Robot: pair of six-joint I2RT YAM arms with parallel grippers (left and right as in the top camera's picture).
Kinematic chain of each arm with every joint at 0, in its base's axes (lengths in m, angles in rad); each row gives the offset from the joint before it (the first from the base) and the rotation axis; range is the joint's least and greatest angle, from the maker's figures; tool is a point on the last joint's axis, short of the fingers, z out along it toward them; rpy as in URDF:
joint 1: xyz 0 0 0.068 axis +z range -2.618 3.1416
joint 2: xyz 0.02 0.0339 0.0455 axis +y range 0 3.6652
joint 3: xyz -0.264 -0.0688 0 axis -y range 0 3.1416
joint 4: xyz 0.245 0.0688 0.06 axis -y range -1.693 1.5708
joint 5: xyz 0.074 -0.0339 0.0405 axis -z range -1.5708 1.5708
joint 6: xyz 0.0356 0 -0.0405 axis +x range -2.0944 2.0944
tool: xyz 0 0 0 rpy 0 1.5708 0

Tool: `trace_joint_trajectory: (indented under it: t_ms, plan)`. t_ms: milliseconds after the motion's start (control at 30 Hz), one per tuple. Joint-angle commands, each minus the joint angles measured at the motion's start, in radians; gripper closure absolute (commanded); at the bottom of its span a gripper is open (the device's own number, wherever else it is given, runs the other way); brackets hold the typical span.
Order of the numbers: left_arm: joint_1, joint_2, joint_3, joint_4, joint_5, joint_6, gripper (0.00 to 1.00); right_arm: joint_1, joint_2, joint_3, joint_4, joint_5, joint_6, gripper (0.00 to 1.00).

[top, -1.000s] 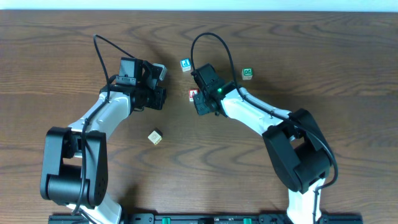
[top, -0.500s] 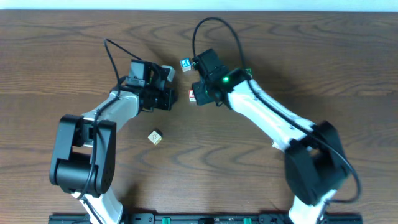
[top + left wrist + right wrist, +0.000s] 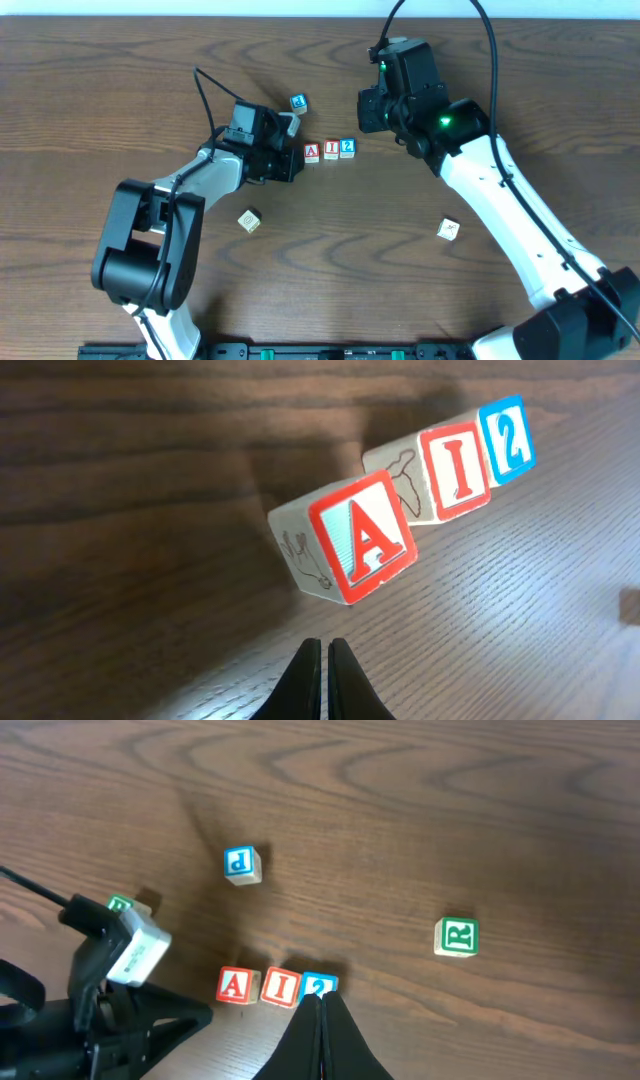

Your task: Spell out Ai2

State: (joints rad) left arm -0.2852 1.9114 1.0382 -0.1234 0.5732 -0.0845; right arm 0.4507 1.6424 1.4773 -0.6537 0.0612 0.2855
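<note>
Cubes A point(image 3: 312, 152), I point(image 3: 330, 150) and 2 point(image 3: 347, 147) lie close together in 1 row on the table point(image 3: 100, 100). The left fingers point(image 3: 313, 665), clenched on nothing, sit just beside A. The right fingers point(image 3: 320, 1010), likewise clenched empty, hover farther off beyond 2.

Pale wooden alphabet cubes point(image 3: 350, 540) sit on a dark, grained wooden table point(image 3: 120, 460).

The A cube point(image 3: 312, 152), I cube point(image 3: 330, 150) and 2 cube point(image 3: 347, 147) sit side by side in a row toward the counter's point(image 3: 100, 80) far edge, about midway along it. The left end effector point(image 3: 295, 163) lies just beside the A cube.
</note>
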Motion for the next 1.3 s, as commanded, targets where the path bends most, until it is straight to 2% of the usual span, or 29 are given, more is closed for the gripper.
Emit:
trace_joint_trajectory:
  t_ms: [0,400,1267]
  plan:
    - [-0.021,0.026,-0.005,0.004,-0.026,-0.018,0.94,-0.007,-0.006,0.015,-0.002,0.01,0.017,0.99]
    - [-0.032,0.05,-0.005,0.077,-0.06,-0.06,0.94,-0.007,-0.006,0.015,-0.018,0.018,0.013,0.98]
    - [-0.061,0.05,-0.005,0.1,-0.05,-0.103,0.94,-0.012,-0.006,0.015,-0.019,0.018,0.013,0.98]
